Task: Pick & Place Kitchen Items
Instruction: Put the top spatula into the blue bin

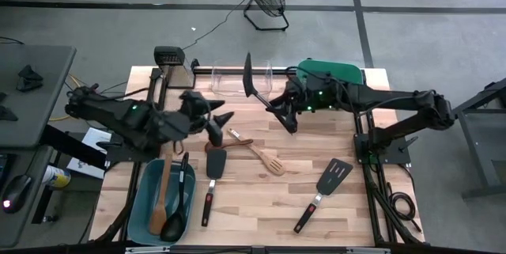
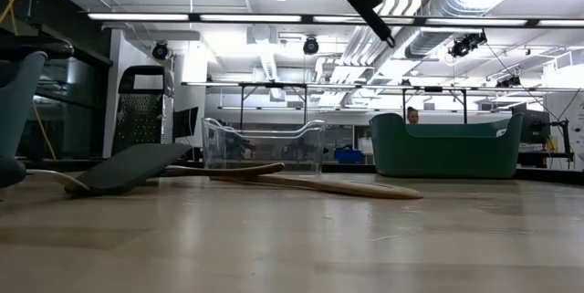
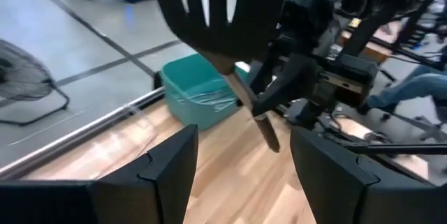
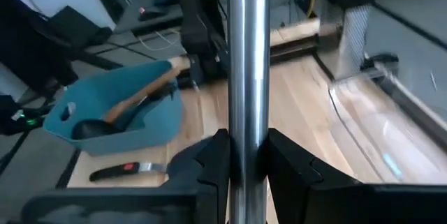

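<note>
Nearest me, loose utensils lie on the tabletop (image 1: pixel 261 199): a red-trimmed black turner (image 1: pixel 210 183), another turner (image 1: pixel 324 189), and wooden spoons (image 1: pixel 257 153) mid-board, while the teal tub (image 1: pixel 141 206) already holds a wooden spoon and ladle. Farther back, the right tool (image 4: pixel 241 151) is pinching the silvery handle of a slotted turner (image 1: pixel 250 76), held aloft near the clear bin (image 1: pixel 237 80), and the left tool (image 3: pixel 241 161) hangs spread and empty over mid-table. The left tool is probably its destination, so I'd close that on the turner before releasing the right.

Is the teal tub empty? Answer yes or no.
No: in the high view the teal tub holds a wooden spoon and a black ladle.
</note>
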